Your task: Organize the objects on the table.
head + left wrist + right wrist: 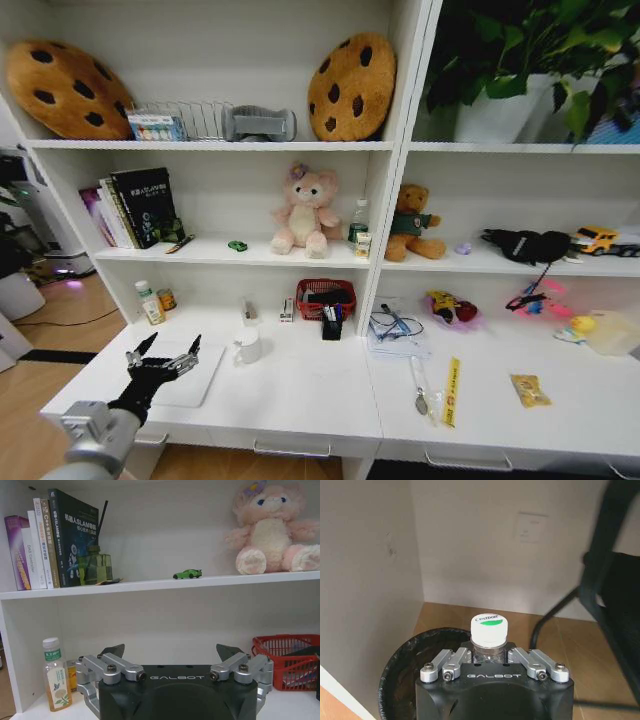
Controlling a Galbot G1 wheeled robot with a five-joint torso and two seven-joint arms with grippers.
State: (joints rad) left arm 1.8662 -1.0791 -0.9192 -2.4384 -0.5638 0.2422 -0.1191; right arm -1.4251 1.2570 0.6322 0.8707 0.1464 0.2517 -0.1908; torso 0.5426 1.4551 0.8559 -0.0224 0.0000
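Clear bottle (489, 635) clamped in right gripper (489, 656) fingers above black bin (405, 672); release off-centre. Left gripper (163, 358), fingers apart, hovers over counter (300, 395).

A toy car (187, 574) sits on the shelf (150, 586) between books (45, 542) and a plush (270, 532).

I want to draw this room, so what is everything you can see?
cookie cushions: two, brown, top shelf
books: several, mixed colours, middle shelf
toy car: one, green, middle shelf
plush toys: two, pink and brown, middle shelf
basket: one, red, table
mug: one, white, table
laptop: one, silver, table
bin: one, black, floor
left gripper: open, above laptop
right gripper: shut on white-capped bottle, over bin
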